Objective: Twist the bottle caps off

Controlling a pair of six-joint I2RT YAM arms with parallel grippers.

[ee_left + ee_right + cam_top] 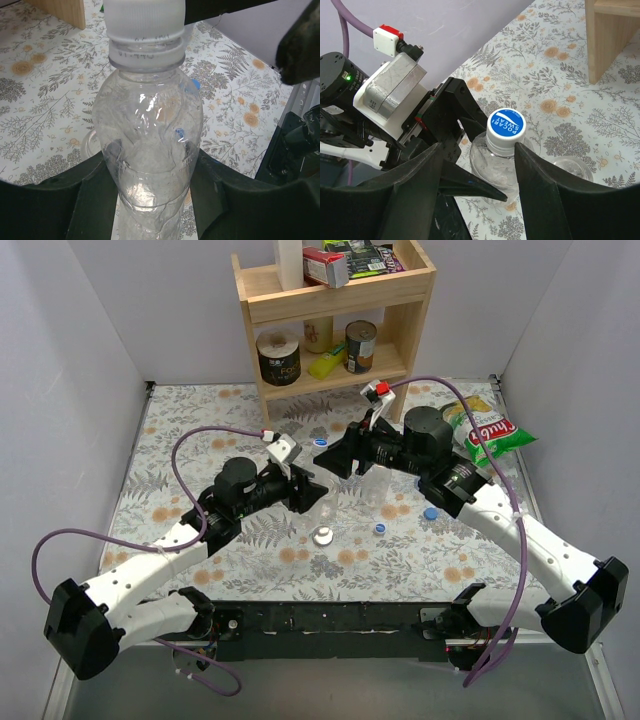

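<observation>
My left gripper (314,496) is shut on the body of a clear crinkly bottle (150,140), holding it upright over the middle of the table (200,420). The bottle's white cap with a blue top (506,129) is on its neck. My right gripper (477,146) is open and straddles that cap; its right finger (540,190) is at the cap's edge, with a gap on the left side. A second clear bottle (375,488) stands just right of them. Loose blue caps (381,528) (431,511) (320,441) and a whitish round disc (323,536) lie on the table.
A wooden shelf (335,315) at the back holds tin cans, a yellow bottle and boxes. A snack bag (488,430) lies at the back right. White walls close in both sides.
</observation>
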